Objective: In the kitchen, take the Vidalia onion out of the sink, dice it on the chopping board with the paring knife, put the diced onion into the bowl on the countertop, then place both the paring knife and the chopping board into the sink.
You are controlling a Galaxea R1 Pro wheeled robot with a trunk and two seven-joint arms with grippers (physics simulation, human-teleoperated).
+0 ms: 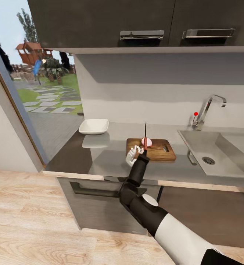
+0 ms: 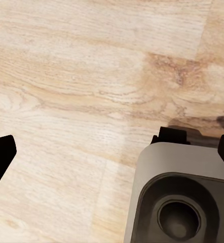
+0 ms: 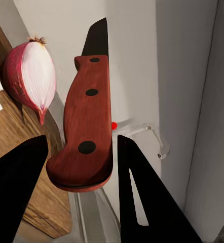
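The dark wooden chopping board [image 1: 162, 149] lies on the steel countertop [image 1: 100, 158], left of the sink [image 1: 225, 154]. A half onion [image 1: 144, 141], red-skinned with a pale cut face [image 3: 31, 78], rests on the board. Several white diced pieces [image 1: 134, 151] lie at the board's left end. My right gripper [image 1: 144, 154] hovers over that end, shut on the paring knife [image 1: 145, 137], which points straight up. In the right wrist view the red handle [image 3: 86, 121] sits between my right gripper's [image 3: 81, 139] black fingers. The white bowl [image 1: 94, 126] stands further left. My left gripper [image 2: 112, 152] is open above the floor.
A chrome faucet [image 1: 206, 110] with a red knob [image 1: 195, 113] stands behind the sink. Dark upper cabinets [image 1: 136, 22] hang over the counter. A glass door at the left shows a garden. Light wood flooring [image 2: 81, 76] lies under my left arm, next to my base [image 2: 183, 197].
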